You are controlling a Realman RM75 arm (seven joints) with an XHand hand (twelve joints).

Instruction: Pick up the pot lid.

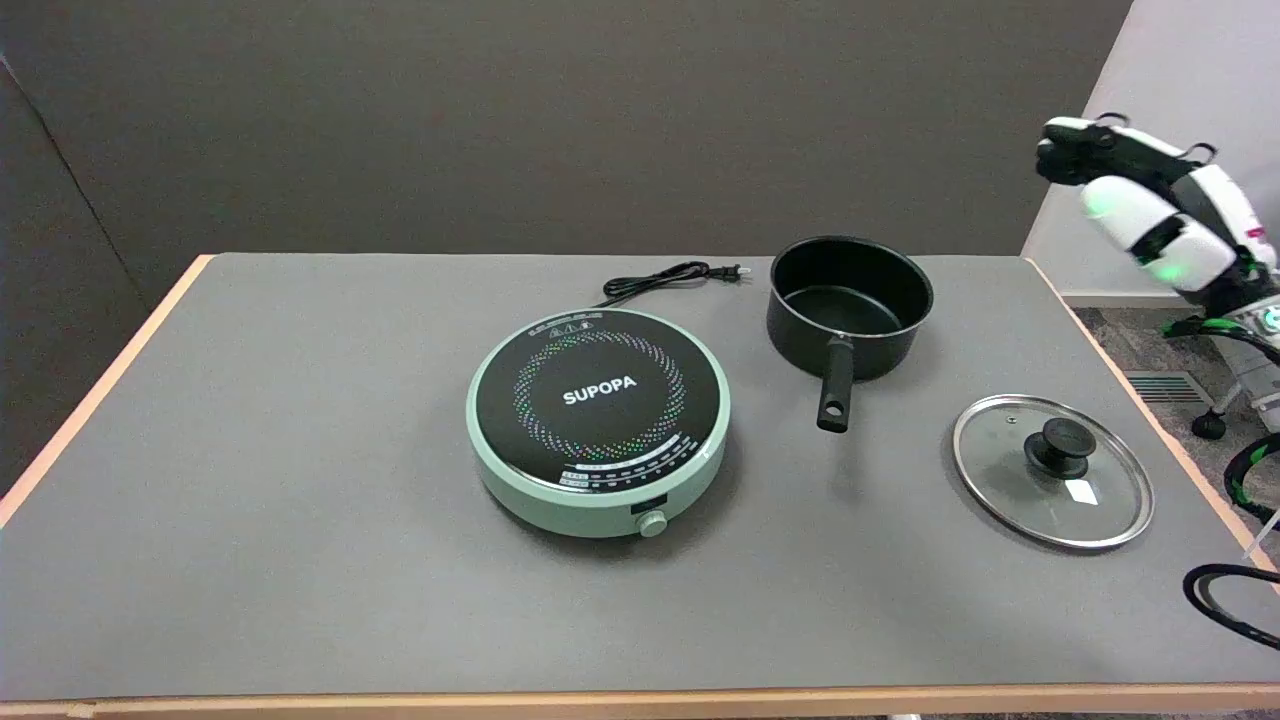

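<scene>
The pot lid (1052, 472) is round glass with a metal rim and a black knob (1061, 446). It lies flat on the grey table (300, 520) near the right edge. My right hand (1140, 200) hangs in the air at the picture's upper right, well above and behind the lid and out past the table's right edge. It holds nothing and touches nothing, and its white fingers hang loosely apart.
A black saucepan (850, 300) without a lid stands left of and behind the lid, its handle (836, 385) pointing toward the near side. A mint-green induction cooker (598, 420) sits mid-table, its black cord (670, 278) behind it. Cables (1225, 600) loop at the lower right edge.
</scene>
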